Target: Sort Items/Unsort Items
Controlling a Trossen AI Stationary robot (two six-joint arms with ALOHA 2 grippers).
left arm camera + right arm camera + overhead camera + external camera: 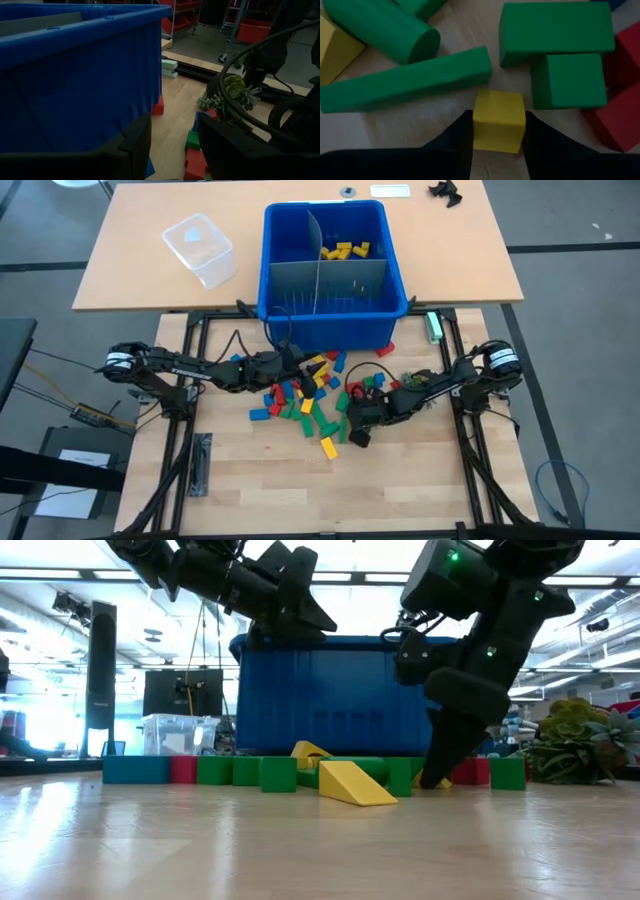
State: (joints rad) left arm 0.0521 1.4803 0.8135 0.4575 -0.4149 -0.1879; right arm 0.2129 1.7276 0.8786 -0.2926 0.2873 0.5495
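Note:
Many small red, yellow, green and blue blocks point(305, 395) lie loose on the wooden table in front of the blue bin point(375, 315). Several yellow blocks point(345, 250) lie in the bin's far right compartment. My right gripper point(357, 435) points steeply down at the pile's right near edge, shut on a small yellow cube point(498, 120). Beside the cube lie green blocks point(555, 30) and a green cylinder point(385, 30). My left gripper point(175, 130) hovers open above the pile, close to the bin's near wall, with nothing between its fingers. My right gripper pinches the yellow cube by two opposite side faces point(476, 122) between its two fingers. The fingers point(440, 755) come from above, slanting down. The cube sits upright on the table top among the green blocks.
Grey divider sheets point(320, 275) split the bin. A clear plastic tub point(200, 248) stands on the far table, left of the bin. A small succulent plant point(232, 90) and a red block point(158, 106) sit by the bin's right near corner. Bare wood lies near the front edge point(300, 490).

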